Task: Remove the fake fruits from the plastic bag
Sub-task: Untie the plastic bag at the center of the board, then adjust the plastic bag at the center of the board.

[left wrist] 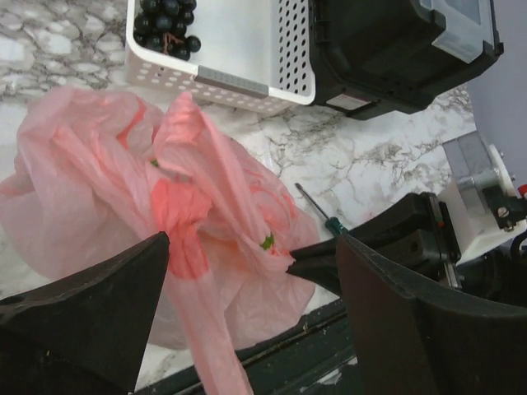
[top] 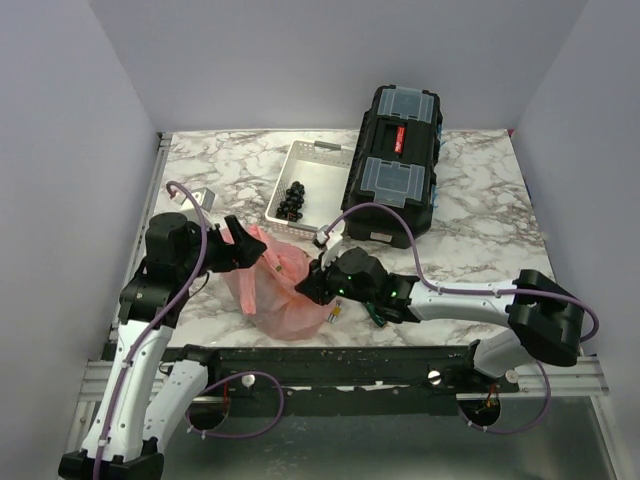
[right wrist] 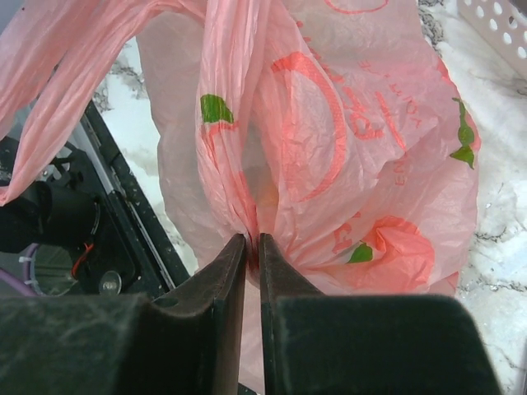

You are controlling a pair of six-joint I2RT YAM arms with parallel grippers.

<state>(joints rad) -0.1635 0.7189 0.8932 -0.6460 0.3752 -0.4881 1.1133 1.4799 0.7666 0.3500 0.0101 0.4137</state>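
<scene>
Right wrist view has the right gripper (right wrist: pixel 253 239) pressed together on a thin vertical fold of the plastic bag (right wrist: pixel 354 164), low on its side, with nothing else between the jaws. In the left wrist view the left gripper (left wrist: pixel 251 243) stands spread wide. The bag's twisted handle strand hangs in the gap, and neither finger seems to touch it.

From above, the plastic bag (top: pixel 275 285) sits crumpled close to the near edge of the table, left of centre. It lies between the two grippers and in front of the white tray (top: pixel 300 160) that holds the black grapes (top: pixel 293 200). The fake fruits cannot be made out; I judge they are inside the bag, behind the crinkled pink film.

The main risk is the one-sided hold. With only the right pinch on the bag, a pull would likely drag or lift the whole bag instead of opening it. That film is thin, so a hard tug on so small a fold could tear it or let it slip free. The mouth looks twisted shut near the handles, so the left jaws may close on bunched plastic and widen nothing. If the bag tips toward the near edge, glossy round fruits could roll out and drop off the table.
</scene>
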